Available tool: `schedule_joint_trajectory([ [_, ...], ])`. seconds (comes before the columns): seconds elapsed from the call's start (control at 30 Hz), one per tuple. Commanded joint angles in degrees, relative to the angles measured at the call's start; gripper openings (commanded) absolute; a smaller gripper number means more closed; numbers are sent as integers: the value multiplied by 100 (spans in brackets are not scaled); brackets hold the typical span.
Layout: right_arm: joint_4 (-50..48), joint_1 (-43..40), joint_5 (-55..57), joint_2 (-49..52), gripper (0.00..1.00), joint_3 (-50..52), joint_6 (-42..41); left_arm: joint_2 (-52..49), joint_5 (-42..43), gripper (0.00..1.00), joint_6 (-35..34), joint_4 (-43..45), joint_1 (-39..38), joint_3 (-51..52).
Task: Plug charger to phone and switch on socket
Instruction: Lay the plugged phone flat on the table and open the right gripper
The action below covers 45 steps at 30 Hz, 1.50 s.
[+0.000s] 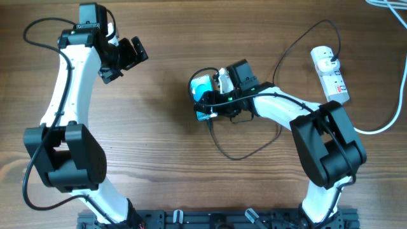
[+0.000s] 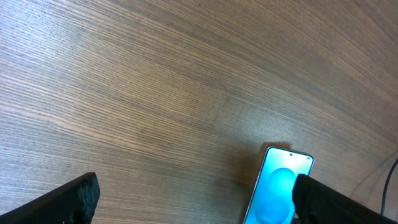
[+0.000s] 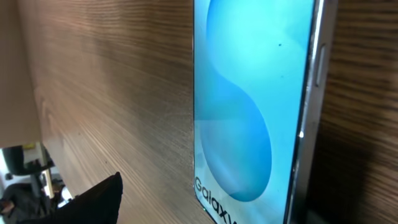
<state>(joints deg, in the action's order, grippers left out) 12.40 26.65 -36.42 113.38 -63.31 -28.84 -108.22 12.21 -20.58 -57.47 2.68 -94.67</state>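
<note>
phone [image 3: 249, 93] fills the upper rt of the view, v. close and at a slant, on the wood table [image 3: 112, 93]. screen lit teal-blue w/ a big rounded lighter shape. black lettering [image 3: 214, 208] "galax.." near the bottom end, cut off by the frame edge. silvery side rail on the rt w/ a slim button [image 3: 320, 62]. black finger [image 3: 93, 202] at bottom left, apart from the phone. far left bg too blurry to tell.

**Tabletop** [image 1: 165, 127]: brown wood-grain surface, the grain running left to right in the overhead view. It also fills most of both wrist views.

**Black rail** [image 1: 191, 220]: lies along the near edge and carries small metal clips.

**Pale strip** [image 1: 403, 70]: lies in from the right edge.

**White leads** [image 1: 388, 7]: cross the far right corner and run out of view.
</note>
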Motion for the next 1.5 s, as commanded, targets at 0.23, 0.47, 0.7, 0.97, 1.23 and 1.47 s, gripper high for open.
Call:
schedule_joint_trajectory([
  [0.23,-87,-4,599,170,87,98,-267,-11,-52,100,85,0,-26,-15],
  [0.47,-37,-4,684,170,86,96,-422,-11,-52,100,85,0,-26,-15],
  [0.7,-39,118,527,170,87,98,-437,-11,-52,100,85,0,-26,-15],
  [0.97,-57,251,988,168,100,96,-479,-11,-52,100,85,0,-26,-15],
  [1.23,227,254,1032,-413,99,96,87,-11,-52,100,85,0,-26,-15],
  [1.47,693,140,1585,-671,94,-232,192,-11,-52,100,85,0,-26,-15],
])
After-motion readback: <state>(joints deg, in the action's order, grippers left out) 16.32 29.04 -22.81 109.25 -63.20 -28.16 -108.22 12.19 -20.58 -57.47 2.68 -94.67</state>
